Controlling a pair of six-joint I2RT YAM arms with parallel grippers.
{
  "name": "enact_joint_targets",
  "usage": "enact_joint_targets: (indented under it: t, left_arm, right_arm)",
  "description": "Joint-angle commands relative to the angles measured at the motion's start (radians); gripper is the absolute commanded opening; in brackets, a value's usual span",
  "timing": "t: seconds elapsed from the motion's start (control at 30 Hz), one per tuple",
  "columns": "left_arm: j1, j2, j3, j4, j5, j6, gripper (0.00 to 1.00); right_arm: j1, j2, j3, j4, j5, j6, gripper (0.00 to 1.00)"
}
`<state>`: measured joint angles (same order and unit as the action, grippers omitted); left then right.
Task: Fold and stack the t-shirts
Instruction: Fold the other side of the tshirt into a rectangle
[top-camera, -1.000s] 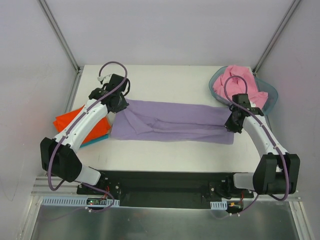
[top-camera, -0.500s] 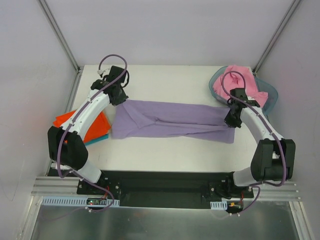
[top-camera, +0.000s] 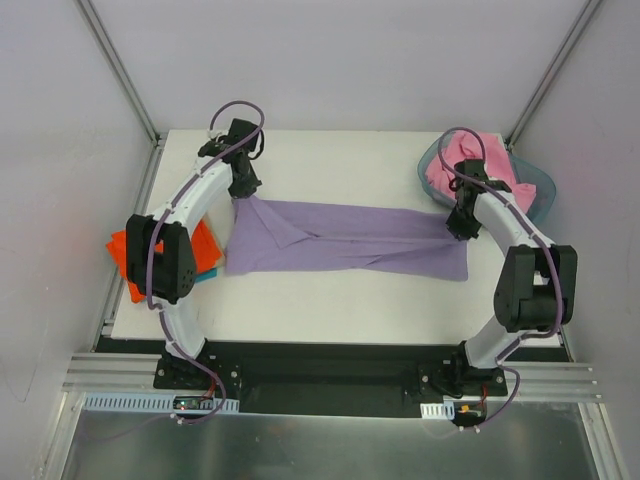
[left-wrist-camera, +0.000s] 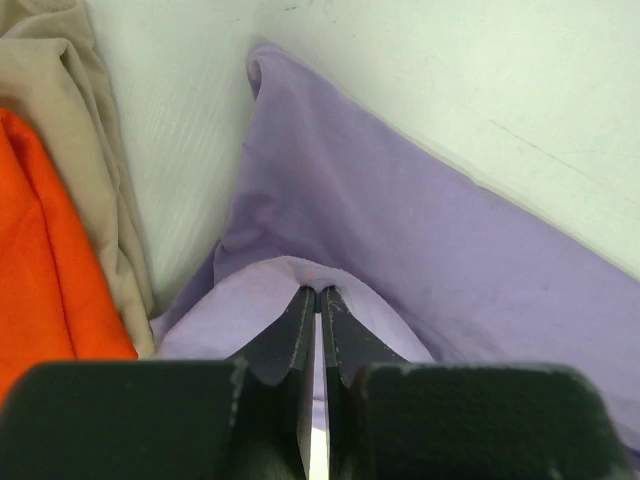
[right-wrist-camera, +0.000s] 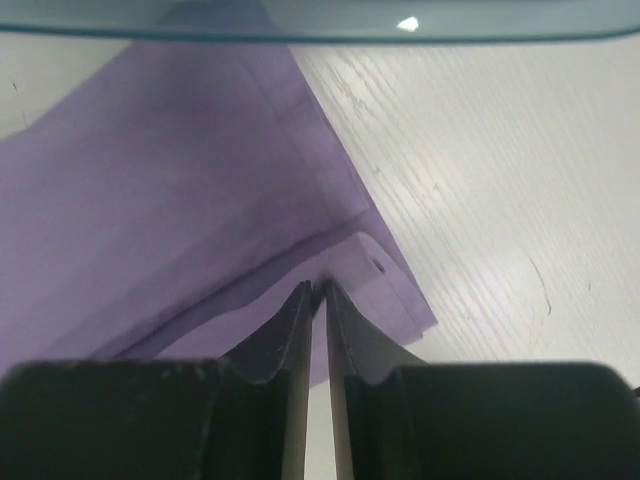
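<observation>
The lavender t-shirt (top-camera: 350, 240) lies spread flat across the middle of the table as a long band. My left gripper (top-camera: 243, 192) is shut on its far left corner, and a small peak of cloth (left-wrist-camera: 300, 275) rises around the closed fingertips. My right gripper (top-camera: 459, 228) is at the shirt's right edge. Its fingers (right-wrist-camera: 290, 320) stand a hair apart, with the folded hem (right-wrist-camera: 360, 265) still caught at the tips. The orange-red t-shirt (top-camera: 207, 243) lies at the table's left edge on top of the teal one (top-camera: 207, 273). The pink t-shirt (top-camera: 475, 165) sits heaped in the basket.
The grey-blue plastic basket (top-camera: 538, 188) stands at the far right corner, and its rim (right-wrist-camera: 320, 20) shows just beyond my right gripper. My left arm's lower link (top-camera: 160, 260) crosses over the orange-red shirt. A tan-looking cloth (left-wrist-camera: 70, 110) lies beside the orange-red fabric (left-wrist-camera: 40, 260).
Both grippers have moved toward the far side of the table, pulling the lavender shirt's held upper layer with them and stretching it flatter. The right jaws have parted slightly.
</observation>
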<state>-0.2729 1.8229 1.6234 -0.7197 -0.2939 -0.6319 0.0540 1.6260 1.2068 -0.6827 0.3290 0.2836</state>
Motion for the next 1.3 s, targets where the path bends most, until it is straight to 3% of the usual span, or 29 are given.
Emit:
enact_joint_targets:
  t: [0.0, 0.03, 0.1, 0.13, 0.17, 0.2, 0.23, 0.3, 0.33, 0.5, 0.67, 0.8, 1.27]
  left_arm:
    - [0.026, 0.055, 0.052, -0.006, 0.036, 0.041, 0.03]
    - [0.031, 0.071, 0.053, -0.007, 0.035, 0.041, 0.04]
    - [0.040, 0.082, 0.055, -0.006, 0.039, 0.044, 0.24]
    - [0.043, 0.090, 0.055, -0.006, 0.042, 0.046, 0.35]
    - [0.044, 0.092, 0.053, -0.006, 0.050, 0.049, 0.61]
    - [0.046, 0.092, 0.050, -0.007, 0.061, 0.049, 0.72]
    - [0.046, 0.084, 0.043, -0.007, 0.067, 0.049, 0.85]
    - [0.046, 0.066, 0.026, -0.006, 0.082, 0.049, 0.99]
    - [0.046, 0.056, 0.018, -0.006, 0.090, 0.047, 0.99]
    - [0.044, -0.025, -0.081, -0.004, 0.195, 0.018, 0.99]
    - [0.023, -0.094, -0.215, 0.075, 0.343, -0.002, 0.99]
    - [-0.006, -0.094, -0.307, 0.167, 0.424, -0.037, 0.99]
    - [-0.051, 0.067, -0.274, 0.276, 0.553, -0.098, 0.98]
  right_arm:
    - [-0.006, 0.060, 0.094, 0.009, 0.054, -0.041, 0.15]
    - [-0.006, 0.070, 0.106, 0.009, 0.058, -0.046, 0.15]
    - [-0.006, 0.097, 0.135, 0.002, 0.051, -0.064, 0.23]
    - [-0.005, 0.100, 0.140, 0.000, 0.036, -0.066, 0.28]
    - [-0.005, 0.095, 0.140, 0.002, 0.024, -0.069, 0.31]
    - [0.000, 0.087, 0.129, 0.005, 0.006, -0.073, 0.36]
    - [0.003, 0.077, 0.122, 0.008, -0.001, -0.075, 0.49]
    - [0.018, 0.037, 0.094, 0.009, -0.022, -0.087, 0.60]
    - [0.027, 0.006, 0.082, 0.009, -0.030, -0.090, 0.72]
    - [0.099, -0.092, -0.001, 0.014, -0.117, -0.118, 0.99]
    - [0.124, -0.129, -0.122, 0.107, -0.269, -0.110, 0.97]
    - [0.124, -0.054, -0.115, 0.152, -0.389, -0.106, 0.97]
    - [0.112, 0.081, -0.078, 0.173, -0.392, -0.092, 0.97]
